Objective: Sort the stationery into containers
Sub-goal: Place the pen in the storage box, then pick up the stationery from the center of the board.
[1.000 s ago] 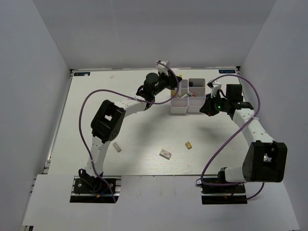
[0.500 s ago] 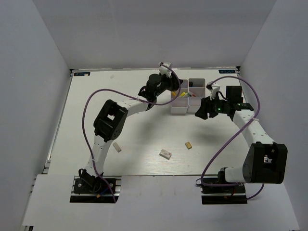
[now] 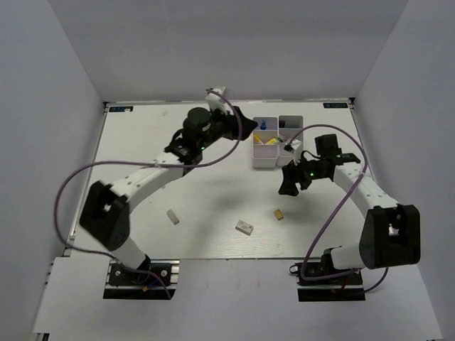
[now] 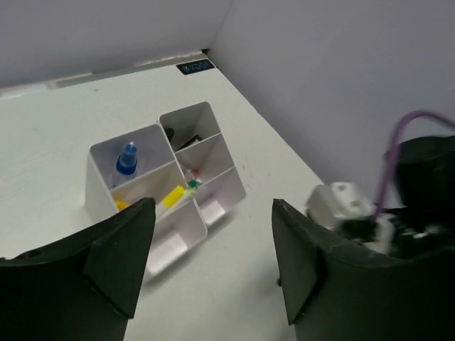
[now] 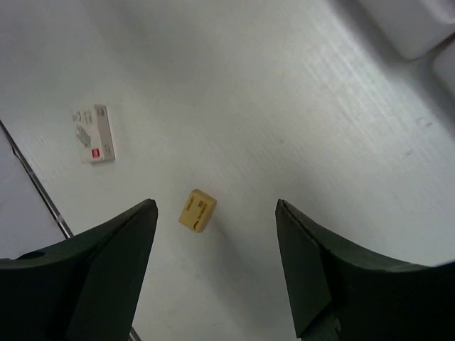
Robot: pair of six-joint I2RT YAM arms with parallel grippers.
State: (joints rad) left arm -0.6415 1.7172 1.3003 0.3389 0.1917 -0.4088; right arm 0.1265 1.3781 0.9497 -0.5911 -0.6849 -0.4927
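The containers (image 3: 264,162) are joined white bins at the table's back middle. In the left wrist view the containers (image 4: 96,181) hold a blue-capped bottle (image 4: 128,158), a yellow pen (image 4: 173,196) and a green-tipped marker (image 4: 192,185). My left gripper (image 3: 247,131) hangs open and empty just left of the bins. My right gripper (image 3: 286,186) is open in front of them, above the table. A tan eraser (image 5: 197,210) lies below it, nearer its left finger. A white eraser (image 3: 244,226) and a pale eraser (image 3: 172,217) lie loose on the table.
The white eraser (image 5: 93,133) with a red mark shows at the left of the right wrist view. A corner of the bins (image 5: 419,28) is at that view's top right. The right arm's wrist (image 4: 341,206) sits close to the bins. White walls enclose the table.
My left gripper drew back leftward from over the bins and opened. My right gripper opened, left the bins and dropped forward-left to above the tan eraser.
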